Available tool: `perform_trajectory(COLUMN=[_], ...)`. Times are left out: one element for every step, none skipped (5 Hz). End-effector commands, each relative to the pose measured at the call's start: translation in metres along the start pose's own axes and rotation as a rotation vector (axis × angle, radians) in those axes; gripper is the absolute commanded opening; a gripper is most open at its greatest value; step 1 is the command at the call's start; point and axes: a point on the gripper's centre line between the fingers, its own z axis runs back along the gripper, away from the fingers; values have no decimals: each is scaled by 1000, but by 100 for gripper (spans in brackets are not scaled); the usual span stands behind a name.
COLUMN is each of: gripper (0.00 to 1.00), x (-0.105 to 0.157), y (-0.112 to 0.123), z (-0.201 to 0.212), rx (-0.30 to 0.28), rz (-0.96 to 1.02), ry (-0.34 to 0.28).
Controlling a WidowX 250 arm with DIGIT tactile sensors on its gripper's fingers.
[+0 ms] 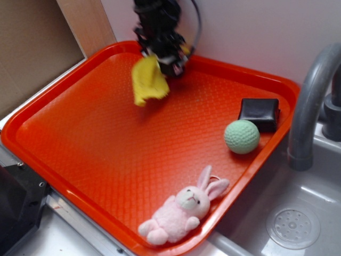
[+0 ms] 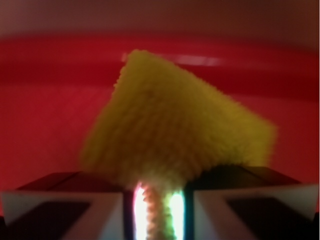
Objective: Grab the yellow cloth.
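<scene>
The yellow cloth hangs from my gripper, lifted above the far part of the orange tray. In the wrist view the cloth fans out in front of the jaws, with a pinched strip of it running down between the two fingers. My gripper is shut on the cloth. The cloth looks blurred in both views and its lower end dangles free above the tray floor.
On the tray lie a green ball, a black block behind it, and a pink plush rabbit near the front edge. A grey faucet and a sink stand to the right. A wall rises behind the tray.
</scene>
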Motion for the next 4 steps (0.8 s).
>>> perform_trajectory(gripper=[0,0,0,0], x=[-55,-60,-57,-57], y=[-43,-45,-49,-54], z=[127,178,173,171], rx=[-44,-60,-20,16], rz=[-33,-81,-79,-89], ry=[-137,-120,-103,-96])
